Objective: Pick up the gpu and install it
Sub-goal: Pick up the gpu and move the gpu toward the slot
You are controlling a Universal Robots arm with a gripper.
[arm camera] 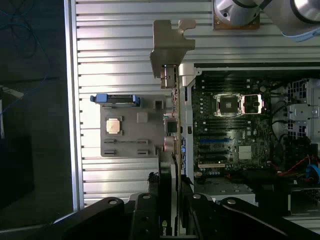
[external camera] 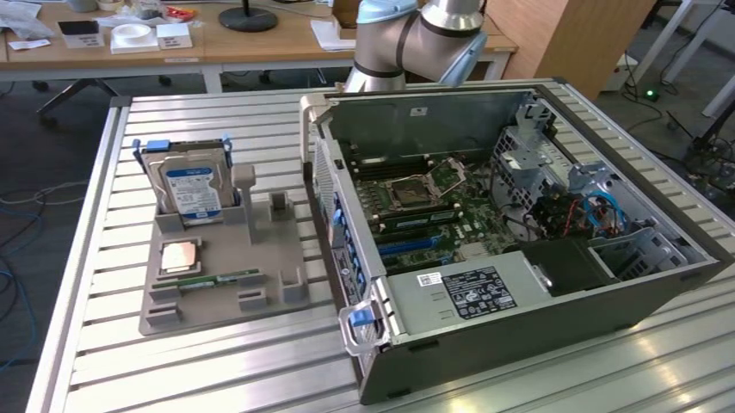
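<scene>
My gripper [arm camera: 171,206] is shut on the gpu [arm camera: 173,125], which I see edge-on in the wrist view as a thin green card. Its silver metal bracket [arm camera: 172,42] is at the end far from the fingers [arm camera: 145,210]. The held card hangs high over the scene, above the side wall of the open computer case [arm camera: 186,150], between the grey fixture [arm camera: 127,145] and the motherboard [arm camera: 235,130]. In the exterior view the case [external camera: 517,284] lies open on the slatted table, with its blue expansion slots [external camera: 404,247] uncovered.
The grey fixture [external camera: 219,275] at the exterior view's left holds an upright silver hard drive [external camera: 191,188], a CPU [external camera: 178,255] and a RAM stick [external camera: 209,280]. The arm's base [external camera: 414,39] stands behind the case. Desks with clutter lie beyond the table.
</scene>
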